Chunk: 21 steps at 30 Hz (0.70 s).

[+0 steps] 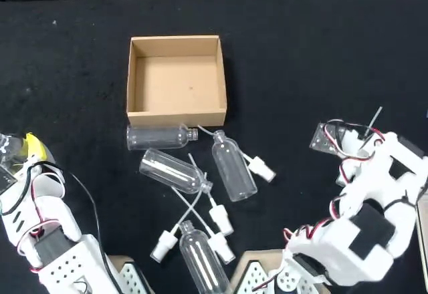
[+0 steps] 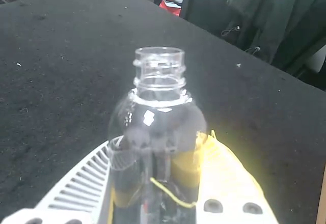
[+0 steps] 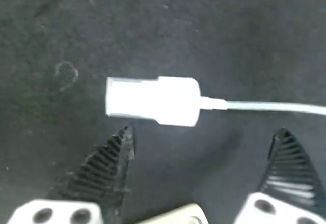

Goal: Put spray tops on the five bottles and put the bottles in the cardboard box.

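My left gripper (image 2: 158, 178) is shut on a clear open-necked bottle (image 2: 159, 96), held upright at the table's left edge (image 1: 5, 148). My right gripper (image 3: 204, 132) is open just above a white spray top (image 3: 153, 101) lying on the black mat, one finger on either side. In the high view this gripper (image 1: 338, 140) is at the right, with the top's thin tube (image 1: 373, 119) sticking out past it. The cardboard box (image 1: 176, 117) stands open at the back centre. Several capless bottles (image 1: 172, 171) lie in front of it among loose spray tops (image 1: 221, 220).
One bottle (image 1: 157, 136) lies right against the box's front wall. Another bottle (image 1: 200, 257) lies near the front edge between the two arm bases. Black mat stretches bare between the box and the right arm.
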Each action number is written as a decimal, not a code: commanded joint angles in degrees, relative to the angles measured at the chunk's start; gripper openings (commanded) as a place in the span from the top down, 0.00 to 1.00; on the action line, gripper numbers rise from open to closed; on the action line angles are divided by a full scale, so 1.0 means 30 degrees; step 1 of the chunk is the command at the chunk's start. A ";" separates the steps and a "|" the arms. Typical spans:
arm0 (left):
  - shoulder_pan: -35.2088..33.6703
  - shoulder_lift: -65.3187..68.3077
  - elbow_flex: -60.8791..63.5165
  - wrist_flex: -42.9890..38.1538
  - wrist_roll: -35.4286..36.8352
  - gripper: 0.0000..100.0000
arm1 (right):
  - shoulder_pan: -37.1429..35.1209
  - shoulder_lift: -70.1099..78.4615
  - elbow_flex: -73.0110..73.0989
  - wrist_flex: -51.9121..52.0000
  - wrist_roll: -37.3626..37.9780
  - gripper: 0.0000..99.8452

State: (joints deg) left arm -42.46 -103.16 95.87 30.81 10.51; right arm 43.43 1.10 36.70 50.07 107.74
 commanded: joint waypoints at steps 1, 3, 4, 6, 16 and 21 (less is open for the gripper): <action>-0.0073 -0.0410 0.0308 -0.0381 0.0147 0.96 | -0.0176 0.0278 -0.1568 -0.0322 0.0205 0.63; -0.0073 -0.0410 0.0308 -0.0381 0.0147 0.96 | -0.0381 0.0454 -0.1568 -0.0322 0.0205 0.63; -0.0073 -0.0410 0.0308 -0.0381 0.0147 0.96 | -0.0557 0.0542 -0.1568 -0.0322 0.0205 0.63; -0.0073 -0.0410 0.0308 -0.0381 0.0147 0.96 | -0.0762 0.0659 -0.1538 -0.0322 0.0176 0.64; -0.0044 -0.0410 0.0308 -0.0410 0.0147 0.96 | -0.1817 -0.0278 -0.1773 -0.0293 -1.3656 0.74; -0.0044 -0.0410 0.0308 -0.0410 0.0147 0.96 | -0.1758 -0.0952 -0.1802 -0.0293 -2.1275 0.73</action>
State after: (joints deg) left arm -42.46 -103.16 95.87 30.81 10.51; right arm 39.47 3.03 34.59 50.07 56.75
